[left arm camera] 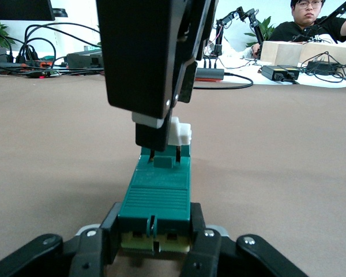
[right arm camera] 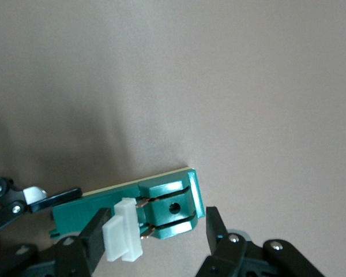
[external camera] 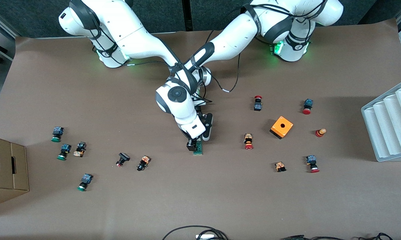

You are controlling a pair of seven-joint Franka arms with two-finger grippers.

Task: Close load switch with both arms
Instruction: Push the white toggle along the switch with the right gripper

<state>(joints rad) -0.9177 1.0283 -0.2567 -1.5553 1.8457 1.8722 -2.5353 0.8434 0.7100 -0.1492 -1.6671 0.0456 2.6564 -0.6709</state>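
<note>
The dark-green load switch (external camera: 198, 149) is held just above the brown table mid-way between the arms' ends. My left gripper (external camera: 201, 139) is shut on its end farther from the front camera; in the left wrist view both fingers press the block's (left arm camera: 161, 196) sides at the gripper (left arm camera: 155, 247). My right gripper (external camera: 192, 145) is open over the nearer part of the switch (right arm camera: 172, 205). It straddles the white sliding piece (right arm camera: 122, 231) and the switch's end. One finger (right arm camera: 92, 239) touches the white piece; the other is against the green end.
An orange cube with a hole (external camera: 281, 127) and several red-capped push buttons (external camera: 248, 141) lie toward the left arm's end, near a white ribbed tray (external camera: 390, 123). Green-capped buttons (external camera: 63, 151) and a cardboard box (external camera: 5, 168) are toward the right arm's end.
</note>
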